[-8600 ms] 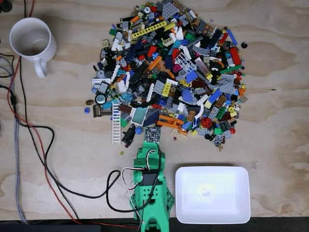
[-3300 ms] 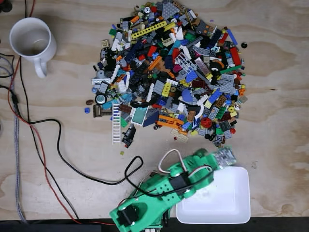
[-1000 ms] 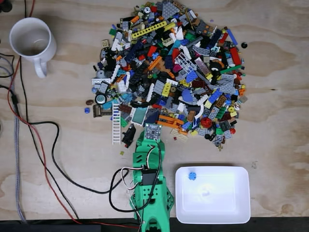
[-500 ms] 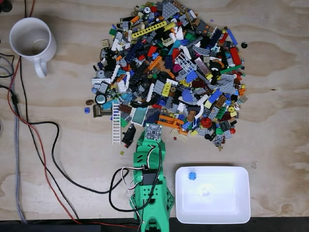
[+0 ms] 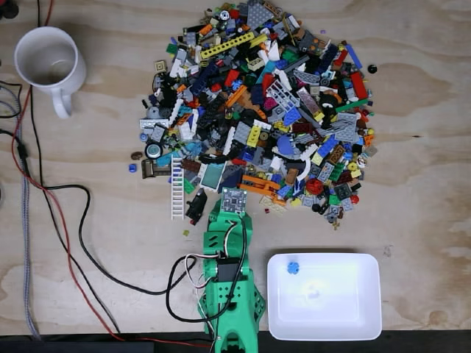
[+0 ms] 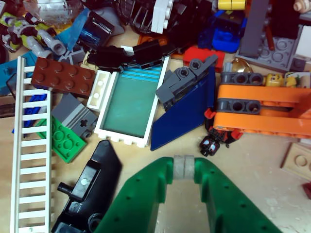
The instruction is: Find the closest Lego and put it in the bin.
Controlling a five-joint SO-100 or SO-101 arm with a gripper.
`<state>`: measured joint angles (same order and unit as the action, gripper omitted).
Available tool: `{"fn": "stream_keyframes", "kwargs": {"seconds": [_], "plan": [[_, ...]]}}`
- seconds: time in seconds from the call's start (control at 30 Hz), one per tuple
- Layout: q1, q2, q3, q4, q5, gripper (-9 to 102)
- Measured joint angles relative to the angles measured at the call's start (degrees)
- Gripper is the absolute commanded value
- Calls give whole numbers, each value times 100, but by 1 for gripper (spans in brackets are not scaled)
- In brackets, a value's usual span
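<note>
The green arm (image 5: 228, 283) hides the Lego pile's (image 5: 265, 110) near edge. Its jaws look closed and empty, pointing at the pile. A small blue Lego (image 5: 293, 267), maybe a flower, lies in the white bin (image 5: 368, 323).

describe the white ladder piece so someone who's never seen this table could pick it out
Start at the big Lego pile in the middle of the plywood table in the fixed view, then go to its lower-left edge, just left of the green gripper. The white ladder lies flat there, pointing toward the table's near edge. It is the long, thin, runged piece among chunky bricks.
</note>
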<state>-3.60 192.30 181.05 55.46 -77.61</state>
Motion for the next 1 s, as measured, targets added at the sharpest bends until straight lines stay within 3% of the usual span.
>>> {"fn": "stream_keyframes", "kwargs": {"seconds": [1.0], "plan": [[70,0,0,0,-53,3]]}}
